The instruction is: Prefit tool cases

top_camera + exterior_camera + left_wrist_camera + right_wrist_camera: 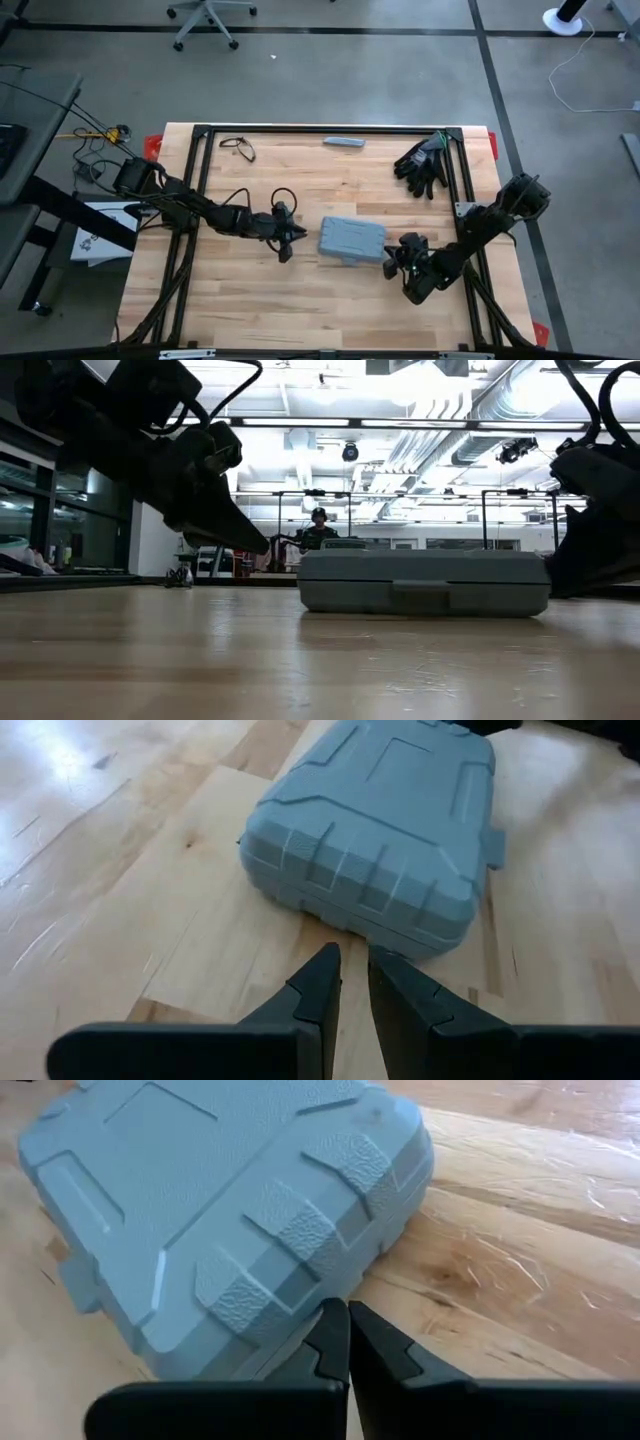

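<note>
On the worktop (250, 300), seen from above, the closed tool case (351, 240) lies near the middle, the left gripper (287, 238) and right gripper (392, 262) flanking it. In the left wrist view the fingers (318, 982) stand slightly apart, holding nothing. In the right wrist view the fingers (333, 1338) are pressed together, empty.

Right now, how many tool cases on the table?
1. The tool case lies closed, flat on the table near the middle, between the left pincer and the right pincer. No other shows in any view.
</note>
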Controlling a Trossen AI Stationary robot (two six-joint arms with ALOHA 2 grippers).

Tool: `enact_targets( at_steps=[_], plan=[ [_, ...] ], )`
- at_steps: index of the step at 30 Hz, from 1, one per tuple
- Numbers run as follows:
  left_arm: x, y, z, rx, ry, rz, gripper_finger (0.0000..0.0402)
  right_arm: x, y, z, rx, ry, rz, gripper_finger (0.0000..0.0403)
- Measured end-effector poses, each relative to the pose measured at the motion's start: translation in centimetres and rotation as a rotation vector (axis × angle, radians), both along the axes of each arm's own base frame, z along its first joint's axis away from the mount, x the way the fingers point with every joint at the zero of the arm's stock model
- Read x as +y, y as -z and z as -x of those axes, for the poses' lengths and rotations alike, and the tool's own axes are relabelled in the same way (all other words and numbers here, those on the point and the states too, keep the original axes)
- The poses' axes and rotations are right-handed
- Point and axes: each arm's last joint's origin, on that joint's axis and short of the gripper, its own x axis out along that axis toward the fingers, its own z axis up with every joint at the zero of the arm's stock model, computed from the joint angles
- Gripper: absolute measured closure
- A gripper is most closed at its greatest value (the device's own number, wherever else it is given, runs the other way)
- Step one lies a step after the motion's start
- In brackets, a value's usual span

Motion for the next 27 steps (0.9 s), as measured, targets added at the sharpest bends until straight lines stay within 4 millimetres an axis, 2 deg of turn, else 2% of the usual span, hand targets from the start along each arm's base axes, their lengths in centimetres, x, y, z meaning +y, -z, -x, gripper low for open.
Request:
enact_targets(
  at_steps=[8, 14, 19, 27],
  plan=[
    [0.0, 0.0, 0.0, 0.000, -0.005, 0.005, 0.0353, 0.2, -0.5, -0.3, -0.048, -0.014, 0.002, 0.0403],
    [0.0, 0.0, 0.0, 0.001, -0.006, 0.003, 0.0353, 0.2, -2.3, -0.5, -0.133, -0.040, 0.049, 0.0403],
    [0.0, 0.1, 0.1, 0.017, -0.006, 0.000, 0.0353, 0.2, -3.4, -0.3, -0.132, -0.086, 0.054, 0.0403],
    [0.2, 0.6, 0.1, 0.028, -0.060, -0.046, 0.0353, 0.4, -2.6, -0.3, -0.047, -0.123, -0.009, 0.0403]
  ],
)
